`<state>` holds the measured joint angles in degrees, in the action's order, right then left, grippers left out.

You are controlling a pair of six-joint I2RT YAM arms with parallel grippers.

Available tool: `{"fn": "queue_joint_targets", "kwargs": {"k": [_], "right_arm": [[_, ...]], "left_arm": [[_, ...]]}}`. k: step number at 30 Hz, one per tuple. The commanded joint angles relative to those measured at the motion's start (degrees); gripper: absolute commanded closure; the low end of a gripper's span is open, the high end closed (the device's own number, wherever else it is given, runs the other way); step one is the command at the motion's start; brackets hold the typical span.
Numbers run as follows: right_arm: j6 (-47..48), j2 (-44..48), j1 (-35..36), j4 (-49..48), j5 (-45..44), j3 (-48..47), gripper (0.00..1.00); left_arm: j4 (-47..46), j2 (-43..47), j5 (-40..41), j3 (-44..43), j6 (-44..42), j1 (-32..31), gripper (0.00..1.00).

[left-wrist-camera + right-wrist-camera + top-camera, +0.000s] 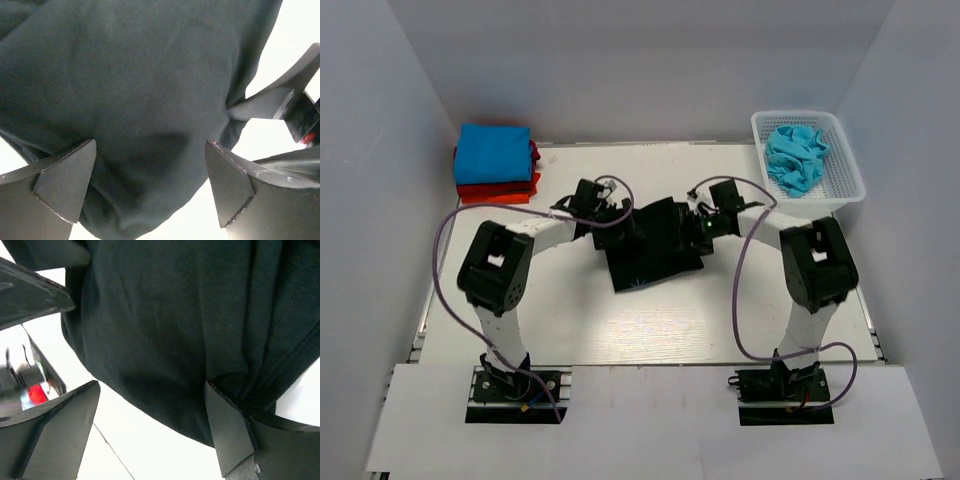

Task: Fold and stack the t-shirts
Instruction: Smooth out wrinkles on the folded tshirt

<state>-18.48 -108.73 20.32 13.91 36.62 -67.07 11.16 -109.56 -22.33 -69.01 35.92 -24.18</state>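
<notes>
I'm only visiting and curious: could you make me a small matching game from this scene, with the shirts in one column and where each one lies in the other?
Things:
1. black t-shirt
2. blue t-shirt
3. turquoise t-shirt
4. red t-shirt

Places:
A. crumpled in the white basket
B. on top of the folded stack, far left corner
C. spread in the middle of the table
D. in the stack, under another shirt

Pairs: 1-C, 2-B, 3-A, 4-D
</notes>
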Motion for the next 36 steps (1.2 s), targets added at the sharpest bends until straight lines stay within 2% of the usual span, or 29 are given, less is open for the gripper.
{"fn": "queue_joint_targets", "kwargs": {"k": [1,3,4,8,9,12,17,20,24,26,27,29,30,33,34,35,36], "right_arm": [[4.5,8.4,2.6,8.0,0.6,9.1,0.10],[6.1,13.1,3.4,12.4,-2.0,10.9,0.10],[6.3,16.5,3.8,13.3,-3.3,11.1,0.10],[5.4,22.3,3.3,16.1,-14.4,5.6,0.10],[5.4,23.0,3.4,15.1,-16.7,4.7,0.10],[4.6,20.4,3.3,13.4,-18.6,-0.1,0.10],[4.3,9.2,3.4,12.6,-17.3,-10.1,0.10],[3.8,3.6,3.5,13.2,-17.8,-14.3,0.15],[3.6,-0.1,3.4,13.9,-18.1,-16.7,0.35],[3.7,-0.2,3.8,13.4,-18.1,-16.1,0.40],[3.8,-0.3,3.7,13.2,-18.0,-15.5,0.48],[3.8,-0.9,3.7,13.2,-17.8,-14.9,0.51],[4.0,-0.9,3.8,12.9,-17.8,-14.5,0.61],[4.2,-1.8,3.7,12.2,-17.2,-14.7,0.80],[4.2,-2.0,3.6,11.9,-16.8,-14.8,0.87],[4.2,-1.8,3.7,11.7,-16.5,-14.8,0.91],[4.5,-1.8,3.6,11.3,-16.4,-14.8,0.94]], "left_arm": [[6.9,12.0,-3.3,7.8,-2.0,-2.5,0.00],[8.8,17.8,-2.1,9.7,-2.0,-3.8,0.00],[10.6,23.2,1.5,10.3,-2.0,-3.9,0.00],[14.9,28.7,12.3,9.1,-2.0,-3.1,0.00],[16.6,28.7,18.1,8.5,-1.0,-2.5,0.00],[20.1,25.1,25.1,7.0,2.1,-1.9,0.00],[15.9,18.3,23.3,5.8,2.1,-0.8,0.02],[14.5,14.2,20.1,4.6,1.5,-0.8,0.15],[11.7,11.8,17.5,4.6,1.5,-0.8,0.32],[11.7,10.9,17.5,5.3,1.5,-0.8,0.45],[11.2,10.4,17.5,5.3,1.5,-0.8,0.49],[10.6,9.8,17.5,5.3,1.5,-0.8,0.60],[10.6,9.8,17.5,5.3,1.5,-0.8,0.68],[9.1,9.8,15.6,5.3,1.5,-0.8,0.82],[9.1,9.8,15.0,5.3,1.0,-0.8,0.94],[8.3,9.8,14.4,5.3,1.0,-0.8,1.00],[7.7,9.8,13.9,5.3,1.0,-0.8,1.00]]}}
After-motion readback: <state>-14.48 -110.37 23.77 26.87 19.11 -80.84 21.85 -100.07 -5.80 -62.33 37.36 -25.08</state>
